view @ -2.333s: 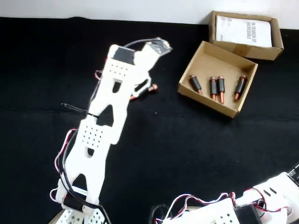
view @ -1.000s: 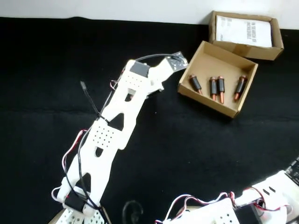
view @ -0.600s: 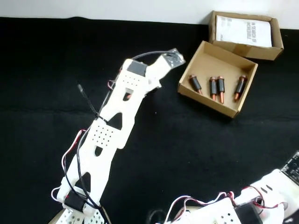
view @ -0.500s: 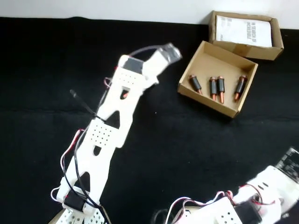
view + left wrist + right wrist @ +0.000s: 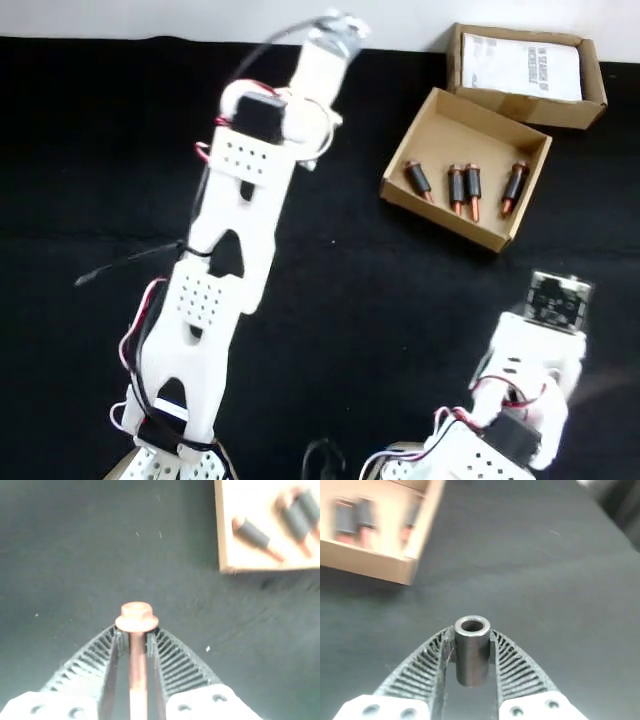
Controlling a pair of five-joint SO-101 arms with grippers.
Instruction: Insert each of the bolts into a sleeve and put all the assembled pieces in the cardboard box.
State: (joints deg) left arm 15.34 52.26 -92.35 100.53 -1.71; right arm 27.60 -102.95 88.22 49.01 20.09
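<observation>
- Misalignment is your main risk. The bolt [image 5: 136, 617] and the sleeve [image 5: 472, 650] are held in separate arms, well apart in the high view. If the shank meets the bore off-axis, it will likely jam on the rim or push the sleeve askew.
- The bolt's flanged head sits just past the fingertips and the shank runs back between the fingers. From here the head leads, so I judge you will need to re-angle before the shank end can reach the bore.
- Slip risk: both parts are smooth, round metal pinched between ribbed fingers. A side load at contact could twist either one loose onto the desk [image 5: 400, 300].
- Left end effector [image 5: 136, 632]: nearly closed and pinching the bolt's shank just under the head, above bare desk.
- Right end effector [image 5: 471, 635]: narrowly parted around the sleeve and gripping its sides. The open bore stands clear of the fingertips.
- Cardboard box [image 5: 437, 100], upper right of the high view: four assembled pieces [image 5: 465, 190] lie inside it in a row.
</observation>
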